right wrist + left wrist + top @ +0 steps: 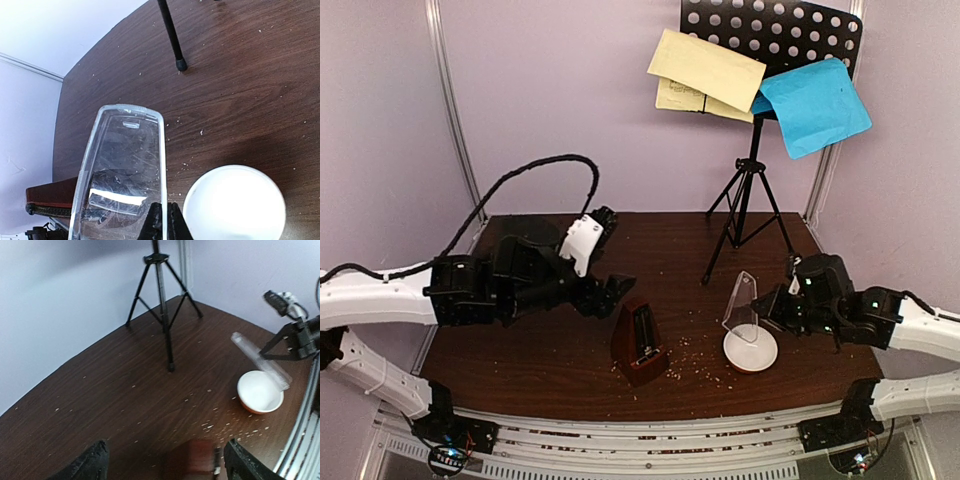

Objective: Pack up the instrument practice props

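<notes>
Jaws on the right gripper [772,312] are clenched on the lower edge of the clear cover [742,300], which stands nearly upright over the rim of the white bowl [750,350]; whether cover and bowl touch cannot be confirmed. Jaws on the left gripper [167,467] are released and spread wide, with the brown metronome [640,345] below and between them, ungrasped. The metronome sits on the worktop [540,350] near the front edge, left of the bowl, with crumbs [695,370] scattered between them. The music stand [750,190] is at the rear right, carrying yellow sheets [705,65] and a blue sheet [815,105] on its perforated desk.
</notes>
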`<action>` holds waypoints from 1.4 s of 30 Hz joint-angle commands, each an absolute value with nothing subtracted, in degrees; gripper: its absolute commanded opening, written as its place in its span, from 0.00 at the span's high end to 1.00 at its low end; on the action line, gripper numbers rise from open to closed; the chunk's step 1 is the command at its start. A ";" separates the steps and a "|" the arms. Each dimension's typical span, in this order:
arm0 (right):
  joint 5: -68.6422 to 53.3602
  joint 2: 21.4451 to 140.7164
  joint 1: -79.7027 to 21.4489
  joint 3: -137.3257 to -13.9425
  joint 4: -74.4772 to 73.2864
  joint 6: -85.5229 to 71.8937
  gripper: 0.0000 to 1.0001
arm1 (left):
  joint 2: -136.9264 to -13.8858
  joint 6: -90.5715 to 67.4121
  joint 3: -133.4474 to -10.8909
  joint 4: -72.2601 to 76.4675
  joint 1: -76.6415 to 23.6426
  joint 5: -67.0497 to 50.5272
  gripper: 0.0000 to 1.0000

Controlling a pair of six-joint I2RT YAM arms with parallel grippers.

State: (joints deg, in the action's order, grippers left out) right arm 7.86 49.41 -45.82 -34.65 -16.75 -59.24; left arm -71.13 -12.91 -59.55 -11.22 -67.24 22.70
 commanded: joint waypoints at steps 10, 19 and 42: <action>22.06 56.96 -56.63 -41.95 -9.83 -64.30 1.00 | -91.13 -15.78 -77.41 -6.60 -86.04 45.43 0.17; 22.42 59.42 -58.47 -43.68 -8.66 -64.11 1.00 | -98.48 -17.22 -83.60 -11.77 -83.75 41.16 0.20; 23.93 60.60 -59.92 -43.46 -8.20 -64.63 1.00 | -104.92 -18.34 -88.38 -14.73 -82.21 42.86 0.48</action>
